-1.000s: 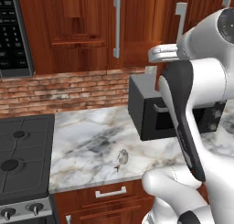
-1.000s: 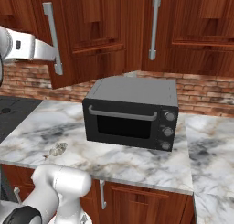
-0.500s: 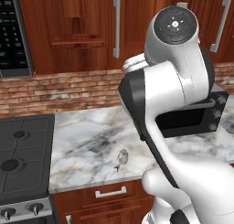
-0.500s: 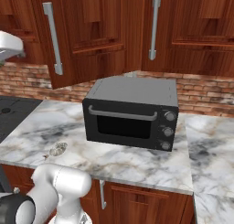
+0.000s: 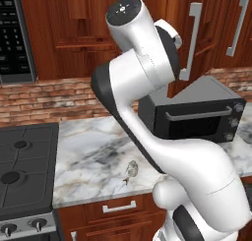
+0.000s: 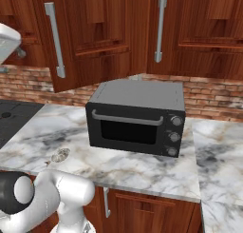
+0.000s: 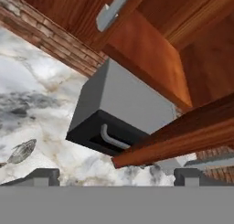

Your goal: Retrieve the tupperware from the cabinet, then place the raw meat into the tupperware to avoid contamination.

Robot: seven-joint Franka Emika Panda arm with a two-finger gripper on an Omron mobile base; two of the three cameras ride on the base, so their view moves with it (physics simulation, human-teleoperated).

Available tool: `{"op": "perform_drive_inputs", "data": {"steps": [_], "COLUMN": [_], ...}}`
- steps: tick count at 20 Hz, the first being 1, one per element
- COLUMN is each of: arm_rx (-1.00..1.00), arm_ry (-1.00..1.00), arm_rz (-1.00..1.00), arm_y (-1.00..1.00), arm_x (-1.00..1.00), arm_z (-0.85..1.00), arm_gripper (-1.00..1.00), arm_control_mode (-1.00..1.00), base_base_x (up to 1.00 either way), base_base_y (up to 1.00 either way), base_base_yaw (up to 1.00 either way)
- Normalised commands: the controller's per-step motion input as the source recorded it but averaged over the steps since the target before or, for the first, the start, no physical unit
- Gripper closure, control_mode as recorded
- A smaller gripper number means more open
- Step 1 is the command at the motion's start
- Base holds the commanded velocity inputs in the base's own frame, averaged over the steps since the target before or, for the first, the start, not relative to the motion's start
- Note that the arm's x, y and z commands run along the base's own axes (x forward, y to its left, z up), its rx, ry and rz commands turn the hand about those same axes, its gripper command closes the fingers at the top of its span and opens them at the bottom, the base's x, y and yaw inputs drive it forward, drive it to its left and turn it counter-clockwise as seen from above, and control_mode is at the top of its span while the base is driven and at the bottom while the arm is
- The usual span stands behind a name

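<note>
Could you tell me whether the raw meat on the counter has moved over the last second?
No. In the left base view the raw meat lies at the same spot on the marble counter, just above the drawer handle, as before.

From my seat, the black toaster oven [image 6: 135, 118] takes up the counter's [image 6: 142, 168] middle under the cabinet [image 6: 90, 32], whose left door [image 6: 76, 37] hangs ajar with its lower edge just above the oven's top, so little room is left there. The marble left of the oven, up to the stove [image 5: 24, 166], is bare but for the raw meat [image 5: 131, 170] near the front edge. Right of the oven the counter is free.
</note>
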Motion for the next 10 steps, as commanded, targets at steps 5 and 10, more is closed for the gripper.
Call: {"op": "perform_drive_inputs", "data": {"steps": [5,10], "arm_rx": [-0.29,-0.23], "arm_ry": [0.33,0.25], "arm_rz": [0.03,0.06], "arm_y": [-0.01,-0.34], "arm_x": [0.41,0.45], "arm_z": [-0.29,-0.45], "arm_gripper": [-1.0,-1.0], "arm_control_mode": [-1.0,-1.0], "base_base_x": [0.0,0.0], "base_base_y": [0.0,0.0], "base_base_yaw": [0.0,0.0]}}
